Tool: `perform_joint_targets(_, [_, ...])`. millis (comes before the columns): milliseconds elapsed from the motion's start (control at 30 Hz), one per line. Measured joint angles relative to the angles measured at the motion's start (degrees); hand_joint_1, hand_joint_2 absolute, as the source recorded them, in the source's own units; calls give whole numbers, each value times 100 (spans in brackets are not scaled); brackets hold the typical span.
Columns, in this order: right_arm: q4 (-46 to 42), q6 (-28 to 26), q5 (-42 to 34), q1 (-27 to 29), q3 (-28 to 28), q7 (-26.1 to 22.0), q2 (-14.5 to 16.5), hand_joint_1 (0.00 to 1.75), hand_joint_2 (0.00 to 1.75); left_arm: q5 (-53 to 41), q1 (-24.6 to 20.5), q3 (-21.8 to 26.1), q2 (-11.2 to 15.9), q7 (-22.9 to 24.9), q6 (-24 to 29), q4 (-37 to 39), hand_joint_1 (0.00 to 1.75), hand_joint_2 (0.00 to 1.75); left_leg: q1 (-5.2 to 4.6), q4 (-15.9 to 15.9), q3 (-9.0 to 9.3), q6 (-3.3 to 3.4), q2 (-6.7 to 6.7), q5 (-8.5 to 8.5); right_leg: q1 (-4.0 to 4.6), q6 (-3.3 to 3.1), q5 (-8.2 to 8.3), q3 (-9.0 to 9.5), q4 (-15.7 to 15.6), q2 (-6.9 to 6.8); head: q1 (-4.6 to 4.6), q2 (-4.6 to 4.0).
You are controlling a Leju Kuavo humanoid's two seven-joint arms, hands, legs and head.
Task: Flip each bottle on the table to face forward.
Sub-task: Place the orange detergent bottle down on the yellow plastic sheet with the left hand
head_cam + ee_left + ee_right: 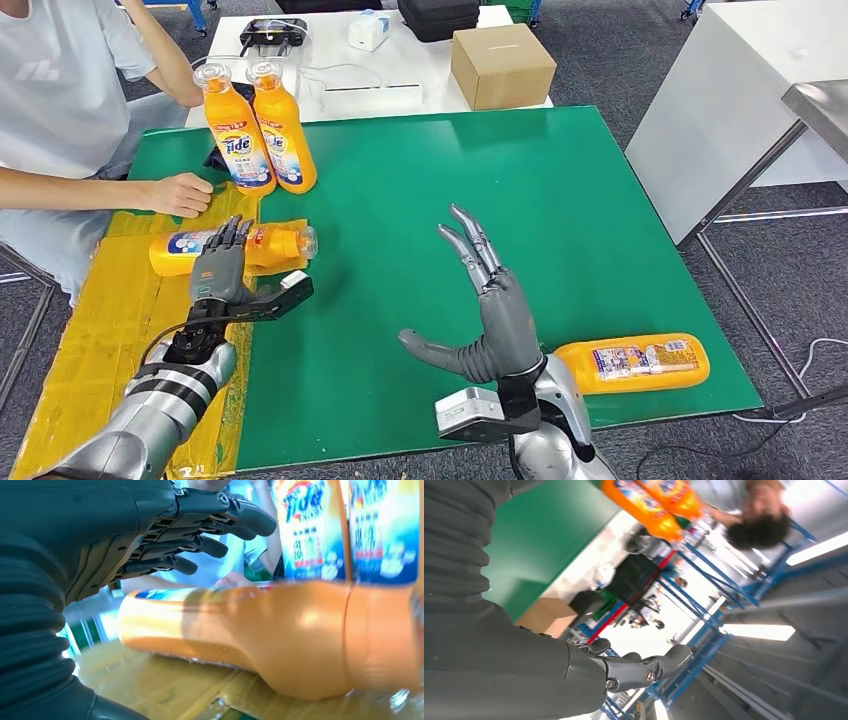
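Step in hand, as judged: approach to the orange plastic detergent bottle lying on its side (232,247) at the near left of the green table mat (560,200), partly over the yellow taped strip (100,330). Two upright orange detergent bottles with clear caps and labels facing the robot (256,130) stand side by side further back on the left, so they look already done. A second lying orange bottle with its label up (632,362) rests at the near right edge, just beside the right forearm, untouched. Left hand (222,262) hovers over the middle of the lying bottle on the left; in the left wrist view its fingers (220,525) are extended and spread with a gap to the orange body (280,630) below them, so it holds nothing; contact cannot be told from the head view. Right hand (490,300) is raised over bare mat, fingers straight and apart, thumb out to the side, holding nothing. A person's hand (182,194) rests on the mat near the left bottle's base end. Next move likely calls for lowering the left hand, closing round the body, then standing the bottle label-forward beside the upright pair.
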Motion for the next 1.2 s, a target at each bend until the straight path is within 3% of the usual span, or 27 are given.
perform_joint_targets(133, [34, 50, 210, 100, -58, 101, -121, 0, 175, 419, 363, 239, -41, -371, 104, -549, 0, 175, 0, 0, -1, -1, 0, -2, 0, 0, -1, -1, 0, 0, -1, 0])
perform_joint_targets(333, [41, 338, 560, 452, -243, 276, -440, 0, 175, 2552, 1354, 524, -170, -1846, -24, -2203, 0, 175, -1, 0, -5, -6, -1, -9, 0, 1, -4, -5, -2, 0, -1, 0])
perform_joint_targets(600, [43, 394, 591, 610, -377, 254, -627, 0, 175, 2772, 1844, 653, -220, -1994, -145, -3248, 0, 175, 0, 0, -7, -8, -2, -8, 3, -1, -2, -9, -3, 1, -2, 0])
perform_joint_targets(700, [43, 566, 581, 670, -418, 324, -714, 0, 175, 3606, 1990, 684, -237, -2488, -519, -3522, 0, 175, 1, 0, -5, -9, -1, -7, 4, -1, -2, -8, -2, 1, -2, 0])
perform_joint_targets(833, [45, 650, 838, 989, -673, 553, -1038, 0, 175, 4928, 2452, 750, -274, -3012, -1206, -4305, 0, 175, -2, 0, -8, -5, -6, -12, 0, 2, -6, -8, -3, 0, -1, 0])
perform_joint_targets(1033, [46, 688, 1144, 1572, -1365, 910, -1622, 0, 175, 5178, 2884, 838, -278, -3052, -1541, -5130, 0, 175, -19, 0, -10, 6, -7, -25, -16, 16, -16, -9, -5, -1, -3, 0])
perform_joint_targets(1200, [89, 808, 1361, 1854, -1922, 1178, -1851, 0, 175, 5287, 2961, 807, -303, -3075, -1629, -5458, 0, 175, -20, 0, -8, 6, -6, -24, -16, 17, -15, -8, -5, 0, -2, 0])
